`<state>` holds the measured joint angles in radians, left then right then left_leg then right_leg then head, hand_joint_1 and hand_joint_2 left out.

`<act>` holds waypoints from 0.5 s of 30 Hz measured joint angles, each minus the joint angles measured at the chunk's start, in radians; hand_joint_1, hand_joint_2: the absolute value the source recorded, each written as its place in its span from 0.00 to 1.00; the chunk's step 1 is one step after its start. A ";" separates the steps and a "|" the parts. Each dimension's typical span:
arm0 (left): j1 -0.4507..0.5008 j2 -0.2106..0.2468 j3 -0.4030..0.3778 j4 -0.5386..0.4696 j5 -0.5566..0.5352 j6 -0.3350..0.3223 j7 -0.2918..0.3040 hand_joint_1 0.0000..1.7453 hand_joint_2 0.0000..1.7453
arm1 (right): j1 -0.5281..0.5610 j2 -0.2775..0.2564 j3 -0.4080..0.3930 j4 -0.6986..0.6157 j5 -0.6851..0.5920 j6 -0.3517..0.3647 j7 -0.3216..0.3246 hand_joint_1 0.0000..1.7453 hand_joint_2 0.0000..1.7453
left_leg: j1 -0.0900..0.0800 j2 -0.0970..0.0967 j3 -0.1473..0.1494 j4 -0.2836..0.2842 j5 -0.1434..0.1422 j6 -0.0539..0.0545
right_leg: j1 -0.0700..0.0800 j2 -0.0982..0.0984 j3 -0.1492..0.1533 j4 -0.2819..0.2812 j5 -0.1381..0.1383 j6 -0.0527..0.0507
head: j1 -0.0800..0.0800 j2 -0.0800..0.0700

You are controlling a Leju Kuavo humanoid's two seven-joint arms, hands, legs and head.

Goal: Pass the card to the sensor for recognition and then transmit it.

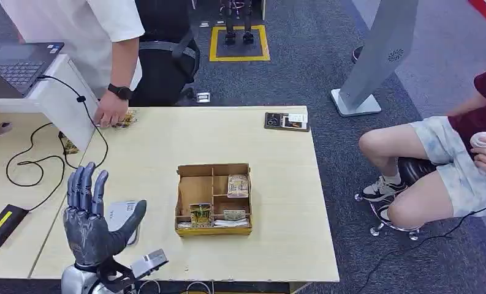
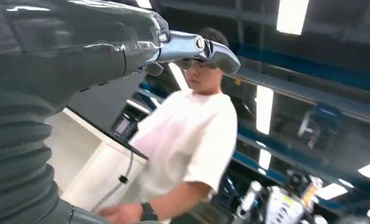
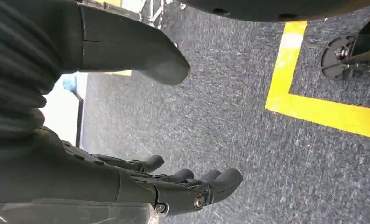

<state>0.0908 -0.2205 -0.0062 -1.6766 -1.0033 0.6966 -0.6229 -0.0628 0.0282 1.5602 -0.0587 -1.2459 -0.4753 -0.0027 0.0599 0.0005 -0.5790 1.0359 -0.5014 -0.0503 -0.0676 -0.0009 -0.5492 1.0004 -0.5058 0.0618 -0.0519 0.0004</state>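
My left hand (image 1: 93,223) is raised above the near left corner of the light wooden table (image 1: 167,141), fingers straight and spread, holding nothing. Its thumb (image 2: 197,46) juts out in the left wrist view. A white flat device (image 1: 122,211) lies on the table partly behind that hand. A wooden compartment box (image 1: 213,166) in the middle of the table holds cards (image 1: 238,185) in several sections. A dark small device (image 1: 286,120) lies at the far edge. My right hand (image 3: 94,177) hangs over grey carpet, fingers loosely apart and empty.
A standing person in a white shirt (image 1: 93,30) rests a hand (image 1: 110,113) on cards (image 1: 127,119) at the far left corner. A seated person (image 1: 448,159) is at the right. A laptop (image 1: 16,61), cables (image 1: 32,162) and a black box (image 1: 0,223) lie on the left desk.
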 joint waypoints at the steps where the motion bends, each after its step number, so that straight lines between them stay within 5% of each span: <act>1: 0.011 0.009 -0.017 -0.002 0.000 0.000 0.000 0.00 1.00 | 0.000 0.000 0.000 0.001 0.000 0.002 -0.002 0.00 1.00 | 0.000 0.000 0.000 0.000 0.000 0.000 | 0.000 0.000 0.000 0.000 0.000 0.000 | 0.000 0.000; 10: 0.058 0.093 -0.112 -0.003 -0.042 0.000 0.000 0.00 1.00 | 0.000 -0.008 0.000 0.002 -0.003 0.006 -0.010 0.00 1.00 | 0.000 0.000 0.000 0.000 0.000 0.000 | 0.000 0.000 0.000 0.000 0.000 0.000 | 0.000 0.000; 15: 0.060 0.099 -0.117 -0.003 -0.048 0.000 0.000 0.00 1.00 | 0.001 -0.008 0.000 0.002 -0.003 0.006 -0.012 0.00 1.00 | 0.000 0.000 0.000 0.000 0.000 0.000 | 0.000 0.000 0.000 0.000 0.000 0.000 | 0.000 0.000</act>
<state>0.1511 -0.1213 -0.1236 -1.6793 -1.0514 0.6966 -0.6230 -0.0623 0.0198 1.5599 -0.0565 -1.2493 -0.4696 -0.0145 0.0599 0.0005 -0.5789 1.0360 -0.5014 -0.0503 -0.0676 -0.0008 -0.5489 1.0004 -0.5057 0.0618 -0.0519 0.0004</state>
